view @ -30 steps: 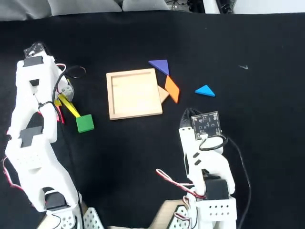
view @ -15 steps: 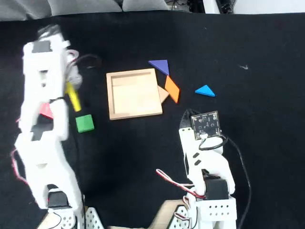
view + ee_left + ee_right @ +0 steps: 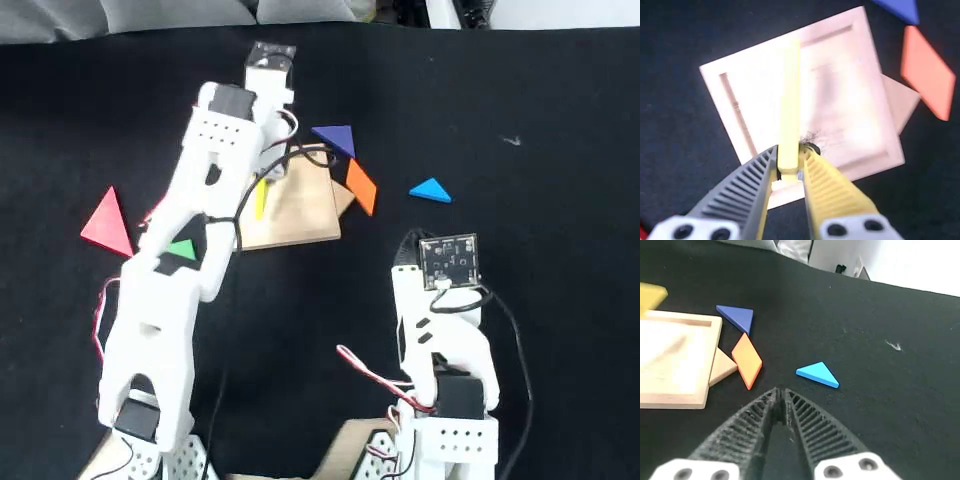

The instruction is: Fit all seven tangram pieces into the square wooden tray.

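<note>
My left gripper is shut on a yellow tangram piece, held edge-on above the square wooden tray. From above, the yellow piece hangs over the tray, and the left arm covers the tray's left part. Beside the tray's right edge lie a tan triangle, an orange parallelogram and a dark blue triangle. A light blue triangle lies just ahead of my right gripper, which is shut and empty.
A red triangle lies on the black cloth at the left. A green square peeks out from under the left arm. The right arm stands at the front, right of the tray. Open cloth stretches to the far right.
The left arm has swung right from the table's left side to above the tray, carrying the yellow piece. The red triangle is now uncovered. The right arm has barely shifted.
</note>
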Controlling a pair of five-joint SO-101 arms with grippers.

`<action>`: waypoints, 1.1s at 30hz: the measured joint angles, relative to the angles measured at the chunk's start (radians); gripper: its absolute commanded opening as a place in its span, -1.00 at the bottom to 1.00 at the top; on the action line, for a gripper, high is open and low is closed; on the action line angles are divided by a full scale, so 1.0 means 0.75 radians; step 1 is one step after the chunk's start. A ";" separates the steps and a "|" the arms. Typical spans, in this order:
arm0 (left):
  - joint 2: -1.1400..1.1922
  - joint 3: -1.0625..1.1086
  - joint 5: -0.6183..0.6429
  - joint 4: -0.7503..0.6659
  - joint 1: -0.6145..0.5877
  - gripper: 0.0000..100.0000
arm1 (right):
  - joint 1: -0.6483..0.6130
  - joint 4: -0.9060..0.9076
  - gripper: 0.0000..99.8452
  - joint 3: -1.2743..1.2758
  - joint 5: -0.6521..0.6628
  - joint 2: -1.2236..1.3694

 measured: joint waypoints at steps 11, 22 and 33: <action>0.297 -0.278 0.317 0.102 -0.065 -0.94 | 0.000 0.000 -0.98 0.000 0.000 0.000; 0.405 -0.432 0.268 0.207 -0.135 -0.94 | 0.000 0.000 -0.98 0.000 0.000 0.000; 0.378 -0.364 0.084 0.213 -0.235 -0.94 | 0.000 0.000 -0.98 0.000 0.000 0.000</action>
